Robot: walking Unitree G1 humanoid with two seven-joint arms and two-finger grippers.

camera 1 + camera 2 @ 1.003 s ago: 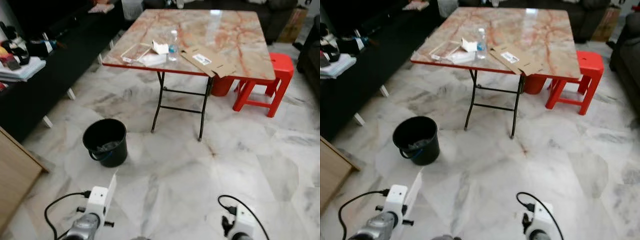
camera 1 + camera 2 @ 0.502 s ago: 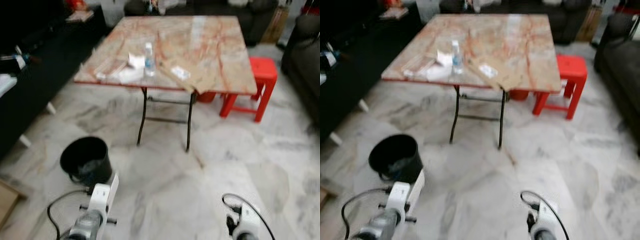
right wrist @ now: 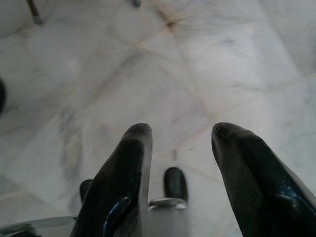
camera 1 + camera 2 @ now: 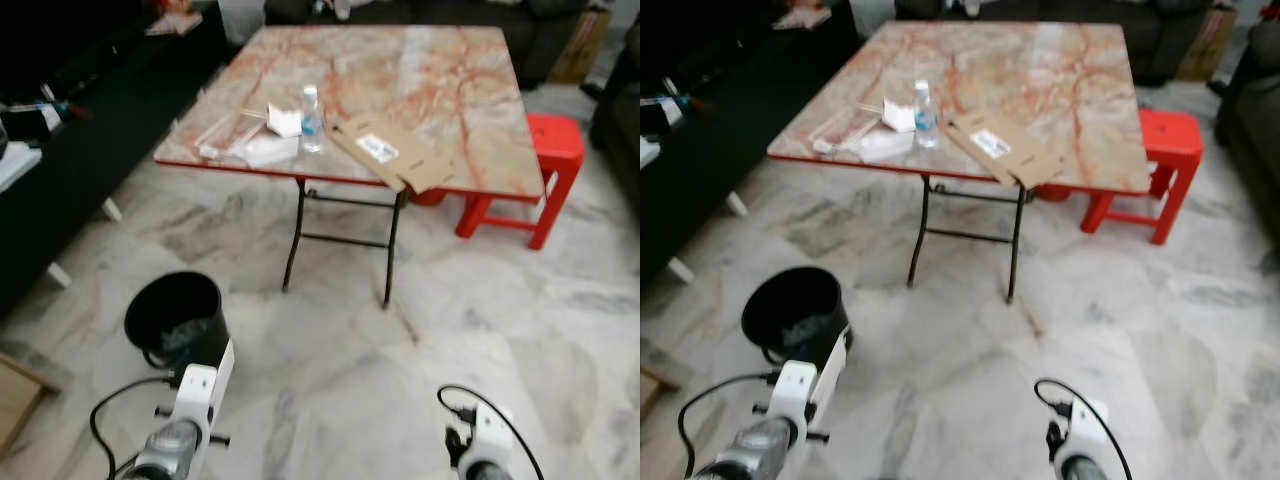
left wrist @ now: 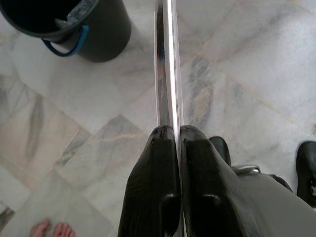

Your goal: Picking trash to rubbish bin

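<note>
Pinching a thin, stiff, light sheet (image 5: 168,64) edge-on, the left gripper (image 5: 177,143) has its fingers closed, near the black bin (image 4: 176,318); the right gripper (image 3: 180,143) hangs spread, empty.

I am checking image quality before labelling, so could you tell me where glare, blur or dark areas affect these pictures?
Left eye view: glare on the table far edge, slightly soft; dark bin interior. Left wrist view: sharp, left gripper shut on a thin flat sheet. Right wrist view: open right gripper close and blurred.
</note>
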